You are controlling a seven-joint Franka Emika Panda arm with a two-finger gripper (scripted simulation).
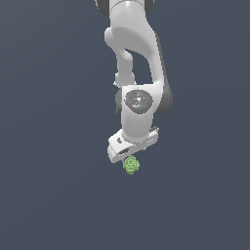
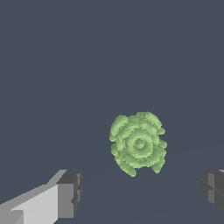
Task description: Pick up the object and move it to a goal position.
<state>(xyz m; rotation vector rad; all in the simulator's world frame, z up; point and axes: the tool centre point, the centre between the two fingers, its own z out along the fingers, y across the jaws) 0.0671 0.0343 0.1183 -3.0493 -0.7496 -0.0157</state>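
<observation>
Arm: a glossy white, jointed Panda robot arm (image 1: 139, 53) reaches down from twelve o'clock in the exterior view, with dark grey bands at its joints and a round grey cap on the wrist.

Gripper: the white, blocky gripper (image 1: 128, 157) with dark grey pads hangs at the arm's lower end, near the middle of the exterior view and tilted toward seven o'clock.

Gripper state: released. In the wrist view the two dark grey fingertips (image 2: 70, 193) stand well apart, one at about seven o'clock and the other at about four o'clock, with bare surface between them and nothing held.

Object: the small light-green, lumpy, roundish object (image 2: 138, 143) shows a bumpy rosette surface of ringed ridges around a small central dimple.

Object position, exterior view: the object (image 1: 131, 165) sits just beneath the gripper, at about six o'clock from it, its upper edge meeting the gripper's lower outline in the picture. Whether they truly touch cannot be told from this view.

Object position, wrist view: it lies between the lines of the two fingertips but beyond them, about midway between the two, and is touched by neither.

Surface: a plain, flat, dark slate-blue surface (image 1: 49, 146) fills the whole background in both views, unmarked.

Size relation: the object is much smaller than the gripper body above it.
</observation>
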